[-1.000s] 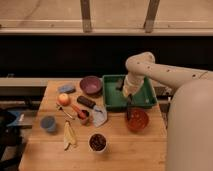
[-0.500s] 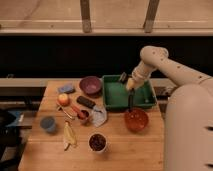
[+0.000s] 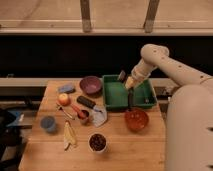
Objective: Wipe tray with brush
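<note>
Currently your brush (image 3: 130,101) shows as a slim black stick with its long axis running downward. Its upper part shows against the green tray (image 3: 113,95), toward the tray's near right, and its lower end shows at the near rim, just beside the orange-red bowl (image 3: 136,121). It hangs from the tool, neither leaning on that rim nor lying flat. The tray sits at the far right of the bench (image 3: 142,152), and a small grey thing and a dark piece show in it. Your tool (image 3: 123,78) hangs over the far middle of the tray on the one arm, which reaches in from the right. The brush runs down from the tool's tip and moves with it. How wide the tool is open, if at all, and whether it has hold of anything, cannot be told. To wipe with the brush you would likely come down to the tray. Left of the tray, the purple bowl (image 3: 91,85) looks empty, and the orange-red bowl's contents are unclear. Near the bench's front a small bowl (image 3: 97,142) holds something dark, and a blue cup (image 3: 48,123) stands well to the left.
</note>
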Controlling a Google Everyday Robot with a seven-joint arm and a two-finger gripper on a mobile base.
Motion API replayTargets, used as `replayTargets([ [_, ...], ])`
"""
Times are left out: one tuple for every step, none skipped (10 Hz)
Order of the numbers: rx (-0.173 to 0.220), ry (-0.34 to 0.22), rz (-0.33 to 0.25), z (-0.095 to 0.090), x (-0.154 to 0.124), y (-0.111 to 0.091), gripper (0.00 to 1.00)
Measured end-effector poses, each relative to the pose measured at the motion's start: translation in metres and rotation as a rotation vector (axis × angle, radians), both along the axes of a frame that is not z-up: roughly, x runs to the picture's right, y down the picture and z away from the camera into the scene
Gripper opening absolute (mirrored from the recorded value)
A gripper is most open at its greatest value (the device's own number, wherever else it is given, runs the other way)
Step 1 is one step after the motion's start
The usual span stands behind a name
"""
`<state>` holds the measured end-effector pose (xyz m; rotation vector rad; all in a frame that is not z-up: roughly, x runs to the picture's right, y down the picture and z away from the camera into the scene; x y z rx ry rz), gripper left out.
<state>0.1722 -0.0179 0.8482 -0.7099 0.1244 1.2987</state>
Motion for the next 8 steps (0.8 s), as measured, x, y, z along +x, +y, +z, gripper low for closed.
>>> replayTargets([
  [-0.002,0.0,0.0,0.0002,0.0001,0.0009,0.0],
  [-0.001,0.0,0.0,-0.0001,0.0007,0.0006,0.0],
  [-0.003,0.005,-0.01,-0.0003,0.0018,0.0034,0.0],
  [0.014,0.035,-0.032,-0.0035,-0.0003,0.006,0.0],
  [0.039,0.059,-0.044,-0.006,-0.0042,0.008,0.0],
  [0.06,0.07,-0.046,-0.0063,-0.0026,0.0086,0.0],
  [0.076,0.075,-0.04,-0.0058,0.0022,0.0088,0.0],
  [0.087,0.072,-0.035,-0.0033,0.0017,0.0075,0.0],
])
